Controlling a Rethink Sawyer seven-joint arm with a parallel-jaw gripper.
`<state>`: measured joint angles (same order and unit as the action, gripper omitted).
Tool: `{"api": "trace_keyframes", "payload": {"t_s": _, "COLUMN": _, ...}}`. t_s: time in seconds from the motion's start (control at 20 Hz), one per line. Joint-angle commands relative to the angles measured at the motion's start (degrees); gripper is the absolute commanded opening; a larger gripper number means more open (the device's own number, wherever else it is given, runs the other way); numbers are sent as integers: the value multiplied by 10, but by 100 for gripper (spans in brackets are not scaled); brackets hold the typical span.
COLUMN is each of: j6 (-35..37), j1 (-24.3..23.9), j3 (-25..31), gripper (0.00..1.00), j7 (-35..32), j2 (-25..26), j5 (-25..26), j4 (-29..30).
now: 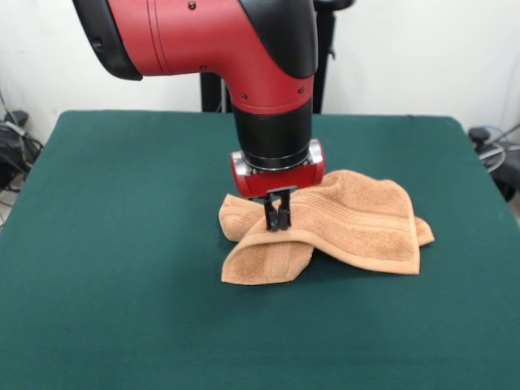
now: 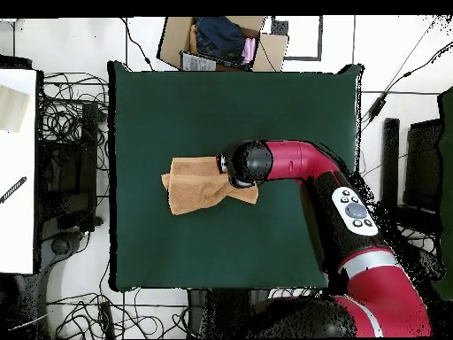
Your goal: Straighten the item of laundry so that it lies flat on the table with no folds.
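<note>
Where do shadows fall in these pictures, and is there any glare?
Front view: a soft dark shadow lies on the table under the towel edges; mild sheen shows on the red arm. Overhead view: even light, no glare on the table; the arm hides the gripper.

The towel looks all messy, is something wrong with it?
Yes. The towel is rumpled, not flat: one corner is folded over at the front, and layers overlap beneath the gripper, which is closed at a fold. It sits near the middle of the green table. Nothing looks torn or spilled.
</note>
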<state>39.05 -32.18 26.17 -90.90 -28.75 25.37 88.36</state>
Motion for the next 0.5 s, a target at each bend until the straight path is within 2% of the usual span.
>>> {"api": "trace_keyframes", "payload": {"t_s": 0.05, "j6": -45, "j1": 6, "j3": 11, "gripper": 0, "j7": 12, "j2": 4, "j5": 33, "j4": 12}}
{"api": "trace_keyframes", "payload": {"t_s": 0.5, "j6": -59, "j1": 7, "j3": 3, "gripper": 0, "j7": 0, "j2": -12, "j5": 36, "j4": 35}}
